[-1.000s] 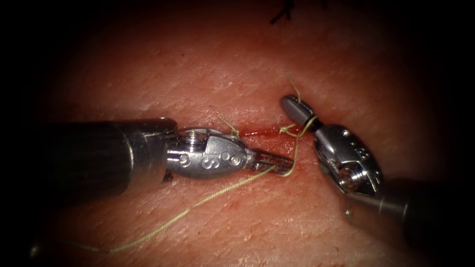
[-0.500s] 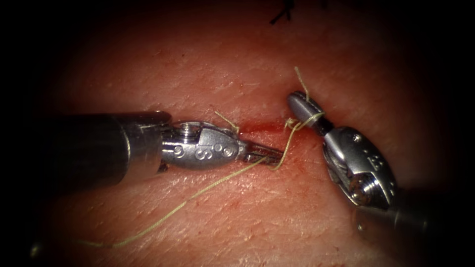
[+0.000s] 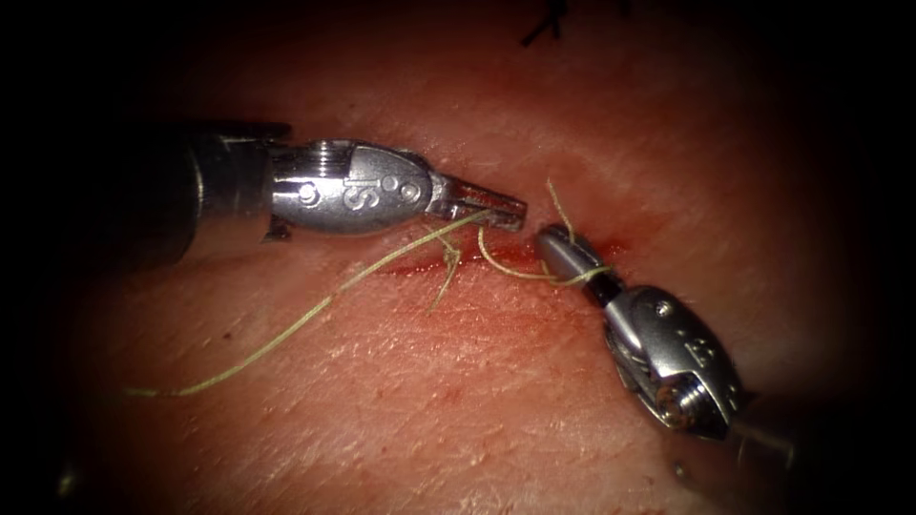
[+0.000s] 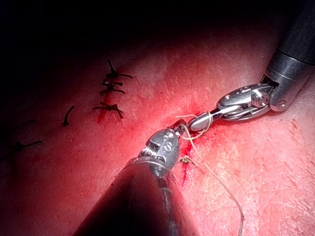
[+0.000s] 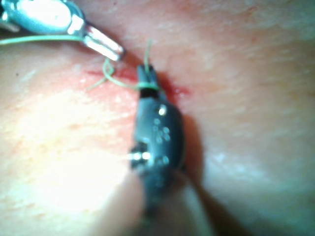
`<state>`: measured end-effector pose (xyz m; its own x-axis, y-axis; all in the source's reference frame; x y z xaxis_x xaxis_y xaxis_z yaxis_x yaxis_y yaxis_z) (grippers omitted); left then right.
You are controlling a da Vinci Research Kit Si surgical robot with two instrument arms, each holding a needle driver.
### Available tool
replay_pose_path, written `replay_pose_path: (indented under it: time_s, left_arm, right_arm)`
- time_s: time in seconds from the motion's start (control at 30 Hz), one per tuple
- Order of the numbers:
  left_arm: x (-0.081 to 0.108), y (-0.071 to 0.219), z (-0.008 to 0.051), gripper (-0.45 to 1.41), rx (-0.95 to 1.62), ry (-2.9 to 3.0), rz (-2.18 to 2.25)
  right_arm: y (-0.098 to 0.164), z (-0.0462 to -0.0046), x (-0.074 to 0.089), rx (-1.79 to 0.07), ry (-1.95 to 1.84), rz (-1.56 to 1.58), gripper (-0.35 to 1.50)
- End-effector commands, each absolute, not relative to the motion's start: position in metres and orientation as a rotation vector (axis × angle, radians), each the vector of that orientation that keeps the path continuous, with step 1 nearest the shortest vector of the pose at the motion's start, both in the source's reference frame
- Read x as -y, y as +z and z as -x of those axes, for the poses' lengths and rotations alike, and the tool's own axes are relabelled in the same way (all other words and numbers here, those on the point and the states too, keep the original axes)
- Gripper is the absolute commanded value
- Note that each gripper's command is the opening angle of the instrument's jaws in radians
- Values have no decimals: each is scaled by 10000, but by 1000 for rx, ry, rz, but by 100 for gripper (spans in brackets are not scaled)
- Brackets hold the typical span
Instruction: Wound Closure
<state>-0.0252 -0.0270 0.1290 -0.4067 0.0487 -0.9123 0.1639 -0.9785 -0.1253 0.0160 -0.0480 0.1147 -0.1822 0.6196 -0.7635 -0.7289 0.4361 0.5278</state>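
Both tools have shifted: the left tool [image 3: 491, 205] has risen above the cut [image 3: 496, 257], jaws pinching the thread [image 3: 286, 329], while the right tool [image 3: 563, 253], jaws pressed together with a loop wrapped around them, has dropped onto it, seemingly forming a knot.

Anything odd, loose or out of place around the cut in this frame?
Nothing is damaged. The thread is looped around the right tool's shut jaws; the left tool grips it. Red fluid lines the cut, a short thread end beside it.
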Motion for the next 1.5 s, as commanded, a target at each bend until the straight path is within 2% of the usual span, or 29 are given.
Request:
replay_pose_path:
  time_s: [0.03, 0.43, 0.83, 1.13, 1.5]
  left_arm:
    - [262, 1296, 255, -45, -303, -2570, -1674]
    - [200, 1337, 250, -45, -283, -2600, -1666]
    - [120, 1378, 273, -45, -272, -2641, -1661]
    - [101, 1403, 274, -45, -256, -2638, -1653]
    - [105, 1408, 270, -45, -265, -2643, -1644]
  right_arm:
    - [1152, -166, 484, -1277, 1194, 103, -35]
    - [1145, -181, 496, -1276, 1126, 57, -35]
    - [1146, -180, 508, -1259, 1066, -3, -35]
    - [1145, -177, 509, -1244, 683, -18, -35]
    - [1147, -189, 507, -1268, 475, 29, -35]
